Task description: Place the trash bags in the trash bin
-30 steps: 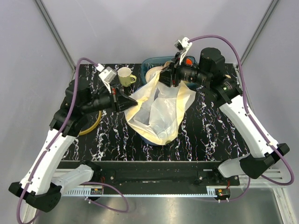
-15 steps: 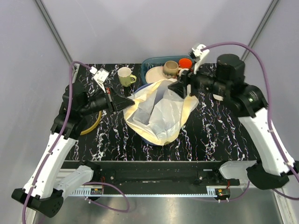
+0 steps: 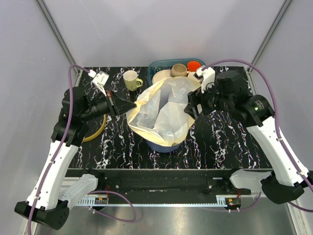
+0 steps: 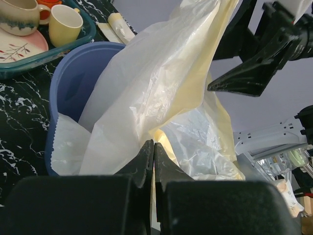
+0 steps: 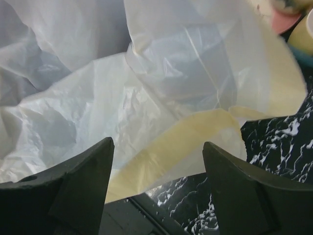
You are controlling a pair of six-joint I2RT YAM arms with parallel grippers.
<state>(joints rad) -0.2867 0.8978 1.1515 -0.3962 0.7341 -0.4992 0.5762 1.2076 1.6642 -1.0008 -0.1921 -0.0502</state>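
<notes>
A big trash bag [image 3: 164, 110] sits in the middle of the black counter [image 3: 220, 137], which has white squiggly lines like marble. The bag is thin, crinkly plastic that you can almost see through. It is creamy yellow at the edges and whiter in the middle. It is stuffed into the top of the round blue trash bin [image 3: 164, 146] and puffs up and spills over the sides, so only the bottom of the bin shows from above. From the left wrist view, the smooth blue wall shows with white film tucked inside it.

The left end effector [image 3: 131, 106] is pinched tight on the left edge of the bag, its two dark fingers pressed together on the film. The right end effector [image 3: 188, 108] is at the bag's right edge with its fingers spread wide apart, holding nothing.

Behind the bin is a teal basket [image 3: 155, 63] with cups and a plate in it. A pale green mug [image 3: 130, 80] stands next to it.
</notes>
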